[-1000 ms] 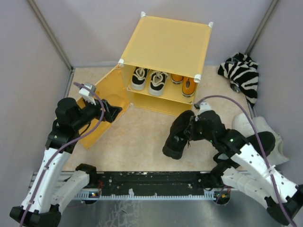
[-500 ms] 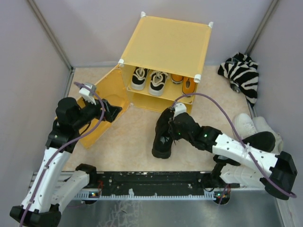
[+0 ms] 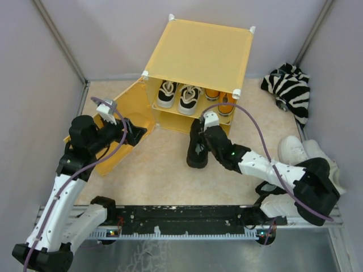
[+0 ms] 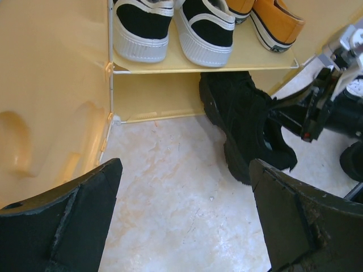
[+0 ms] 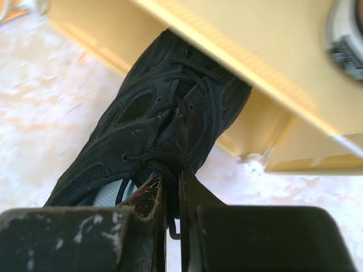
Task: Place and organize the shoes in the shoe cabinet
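The yellow shoe cabinet (image 3: 198, 51) stands at the back with its door (image 3: 120, 122) swung open to the left. On its upper shelf (image 4: 204, 62) sit the black-and-white pair (image 3: 178, 95) and the orange pair (image 3: 220, 101). My right gripper (image 3: 209, 136) is shut on the tongue and laces of a black sneaker (image 3: 197, 148). The sneaker's toe (image 5: 193, 68) is under the shelf edge, at the mouth of the lower compartment, and its heel is on the floor. My left gripper (image 3: 139, 133) is open and empty above the floor, beside the door (image 4: 51, 96).
A zebra-striped cloth (image 3: 289, 88) lies at the back right. White sneakers (image 3: 295, 148) lie by the right wall behind my right arm. Grey walls close in both sides. Pale floor shows between the door and the black sneaker (image 4: 244, 124).
My right gripper has carried the black sneaker from mid-floor leftward and back to the cabinet, turning its toe into the lower opening. The left arm has barely moved.
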Motion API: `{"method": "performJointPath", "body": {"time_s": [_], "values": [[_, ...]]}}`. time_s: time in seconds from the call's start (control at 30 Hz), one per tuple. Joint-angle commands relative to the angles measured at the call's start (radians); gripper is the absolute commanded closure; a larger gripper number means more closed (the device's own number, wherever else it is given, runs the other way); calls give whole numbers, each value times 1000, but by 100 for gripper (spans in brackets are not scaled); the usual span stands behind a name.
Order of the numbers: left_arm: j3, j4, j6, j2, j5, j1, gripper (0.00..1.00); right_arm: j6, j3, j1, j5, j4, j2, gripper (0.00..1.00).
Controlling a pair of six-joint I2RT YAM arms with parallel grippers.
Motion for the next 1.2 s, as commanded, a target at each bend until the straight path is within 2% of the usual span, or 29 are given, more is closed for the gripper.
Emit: {"method": "performJointPath", "body": {"time_s": [0.0,0.1,0.13,0.17,0.23,0.43,0.67,0.83,1.0,1.17], "values": [[-8,28,1,-4,6,-5,1,-47,10,-131,-20,261,20,94],[-6,24,2,-9,0,-4,1,-45,30,-151,-25,237,56,48],[-4,22,4,-9,-2,-5,1,-38,40,-151,-29,213,65,38],[-3,20,3,-10,-2,-5,1,-24,52,-151,-47,189,70,30],[-3,20,5,-9,-4,-5,1,-6,73,-150,-99,140,73,24],[-8,22,7,-10,-8,-5,1,11,73,-117,-178,49,-20,21],[-5,16,8,-10,-14,-5,1,23,148,46,-18,-188,-52,21],[-5,11,9,-13,-16,-5,1,93,180,73,33,-333,-20,21],[-7,9,7,-11,-14,-5,0,120,174,74,97,-368,23,21],[-4,5,9,-12,-16,-5,1,108,143,73,95,-316,83,22]]}}
